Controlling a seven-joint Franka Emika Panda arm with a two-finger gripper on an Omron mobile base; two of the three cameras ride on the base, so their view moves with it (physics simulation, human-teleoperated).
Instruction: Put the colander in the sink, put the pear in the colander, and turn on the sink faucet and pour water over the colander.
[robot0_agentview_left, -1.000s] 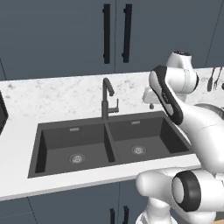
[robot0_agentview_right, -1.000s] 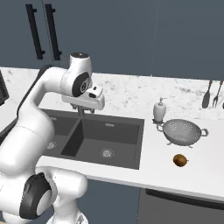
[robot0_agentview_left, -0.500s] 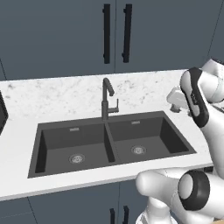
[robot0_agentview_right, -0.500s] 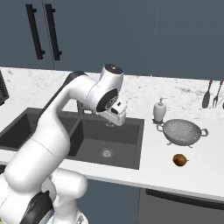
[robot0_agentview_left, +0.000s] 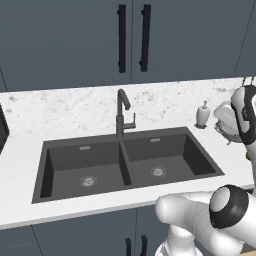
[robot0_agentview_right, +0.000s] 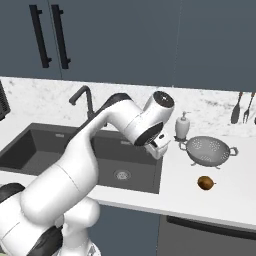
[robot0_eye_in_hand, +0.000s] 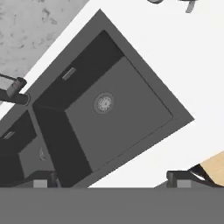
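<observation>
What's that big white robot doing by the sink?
The white robot arm is reaching over the dark grey double-basin sink with its tool open and holding nothing. The silvery metal colander with holes sits on the white counter to the right, with the small brown pear in front of it. No water runs from the tall dark faucet.

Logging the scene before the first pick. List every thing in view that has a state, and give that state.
colander: upright on the counter, empty
pear: on the counter, apart from the colander
sink: both basins empty
sink faucet: no water running
hand: open, holding nothing
cabinet doors: closed
</observation>
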